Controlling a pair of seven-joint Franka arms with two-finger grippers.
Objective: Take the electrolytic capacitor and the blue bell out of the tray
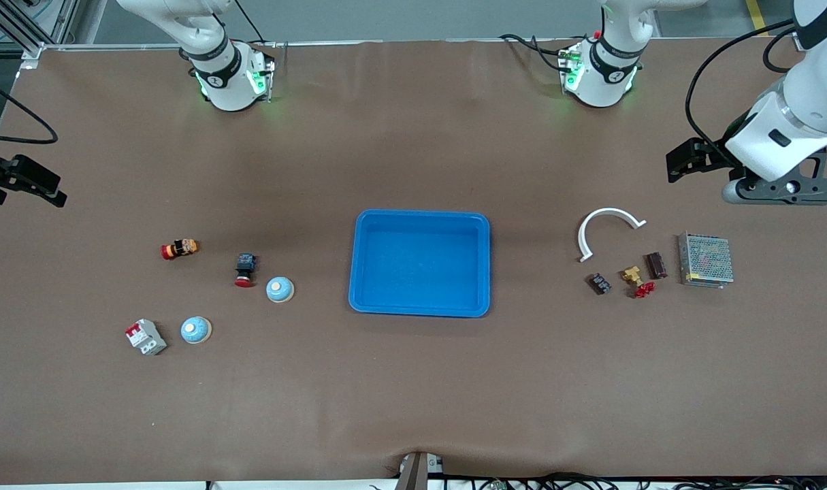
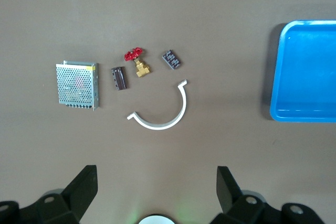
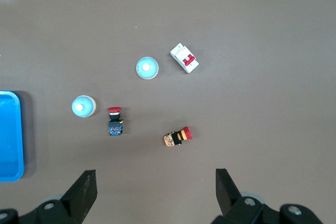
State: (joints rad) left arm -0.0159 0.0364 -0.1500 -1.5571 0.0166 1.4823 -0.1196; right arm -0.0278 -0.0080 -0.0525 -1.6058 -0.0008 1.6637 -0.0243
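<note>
Two pale blue dome bells lie toward the right arm's end: one (image 1: 280, 289) (image 3: 83, 106) close to the blue tray (image 1: 420, 216), the other (image 1: 196, 330) (image 3: 147, 68) nearer the front camera. Toward the left arm's end lie two small dark box-shaped parts, one brown (image 1: 655, 265) (image 2: 119, 78) and one black (image 1: 598, 284) (image 2: 171, 59); I cannot tell which is the capacitor. My left gripper (image 1: 680, 162) (image 2: 156, 182) hangs open and empty over bare table beside the white clip. My right gripper (image 1: 28, 185) (image 3: 156, 182) hangs open and empty over bare table beside the orange button.
Near the dark parts are a white curved clip (image 1: 607, 228), a brass valve with a red handle (image 1: 636, 279) and a metal mesh box (image 1: 706, 258). Near the bells are two red-capped push buttons (image 1: 180, 248) (image 1: 245, 269) and a white circuit breaker (image 1: 146, 336).
</note>
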